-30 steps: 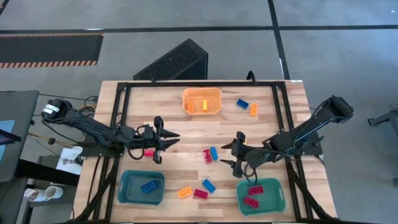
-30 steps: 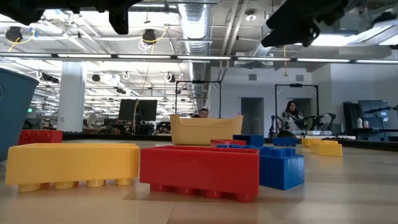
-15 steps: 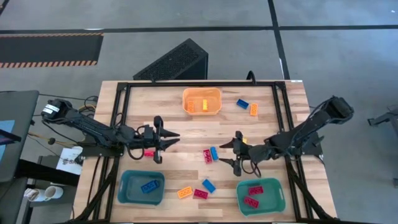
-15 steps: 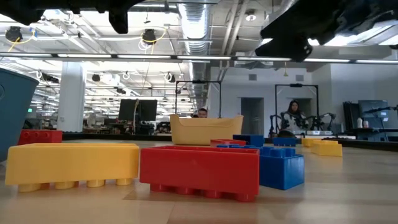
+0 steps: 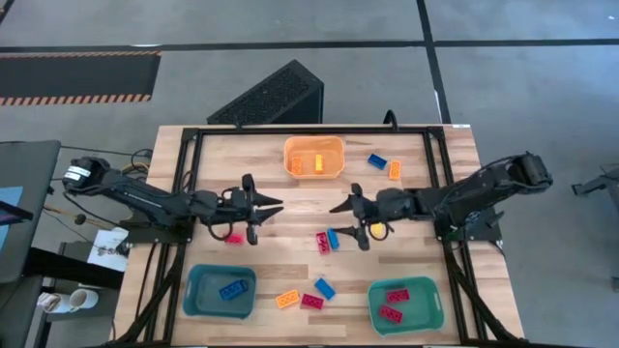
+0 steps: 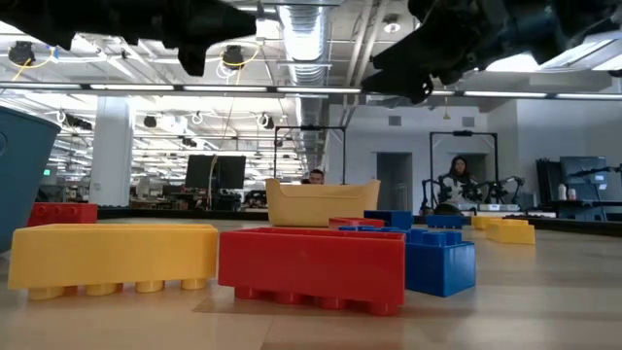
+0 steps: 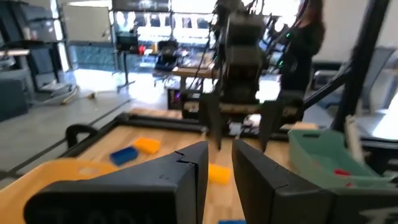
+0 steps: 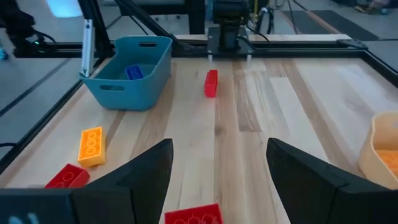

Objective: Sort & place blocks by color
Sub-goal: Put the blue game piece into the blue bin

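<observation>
Though small, blocks show studs.

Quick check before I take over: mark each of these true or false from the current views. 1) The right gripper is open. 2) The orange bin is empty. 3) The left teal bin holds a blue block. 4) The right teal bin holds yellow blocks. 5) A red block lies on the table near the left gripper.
1) True: the right gripper is open, its fingers spread wide above the table.
2) False: the orange bin holds an orange block.
3) True: the left teal bin holds a blue block.
4) False: the right teal bin holds red blocks.
5) True: a red block lies on the table beside the left gripper.
</observation>
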`<state>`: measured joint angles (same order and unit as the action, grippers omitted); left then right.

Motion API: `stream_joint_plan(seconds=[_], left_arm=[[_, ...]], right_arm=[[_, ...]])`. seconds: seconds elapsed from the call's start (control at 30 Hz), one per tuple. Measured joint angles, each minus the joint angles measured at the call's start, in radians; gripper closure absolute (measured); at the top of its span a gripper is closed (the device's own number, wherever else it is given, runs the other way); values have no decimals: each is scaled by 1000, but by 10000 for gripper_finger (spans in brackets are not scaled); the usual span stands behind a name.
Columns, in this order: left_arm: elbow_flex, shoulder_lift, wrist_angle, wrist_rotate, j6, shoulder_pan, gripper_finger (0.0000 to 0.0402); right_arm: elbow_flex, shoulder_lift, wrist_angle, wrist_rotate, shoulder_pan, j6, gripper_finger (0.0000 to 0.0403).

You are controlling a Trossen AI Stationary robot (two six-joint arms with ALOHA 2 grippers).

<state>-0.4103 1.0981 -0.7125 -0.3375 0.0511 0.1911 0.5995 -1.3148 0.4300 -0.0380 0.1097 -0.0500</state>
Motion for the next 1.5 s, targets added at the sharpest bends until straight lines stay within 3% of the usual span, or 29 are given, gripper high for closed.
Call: stream_joint_plan(seconds=[0.17, 0.37, 0.6, 0.8, 1.17, 1.5], left_arm=[[0, 0, 72, -1, 39, -35, 343], [20, 0, 85, -1, 69, -54, 343], [34, 0, 86, 0, 114, -56, 343], [34, 0, 78, -1, 128, -56, 343], [34, 28, 53, -1, 132, -56, 343], [34, 193, -79, 20, 220, -55, 343]], right_arm=[[0, 0, 6, 89, -58, 7, 122], [0, -32, 18, 124, -58, 24, 122], [0, -144, 108, 156, -67, 24, 122], [1, -215, 202, 255, -99, -12, 122], [1, -229, 204, 260, -106, -23, 122], [1, -229, 203, 259, -96, -42, 122]])
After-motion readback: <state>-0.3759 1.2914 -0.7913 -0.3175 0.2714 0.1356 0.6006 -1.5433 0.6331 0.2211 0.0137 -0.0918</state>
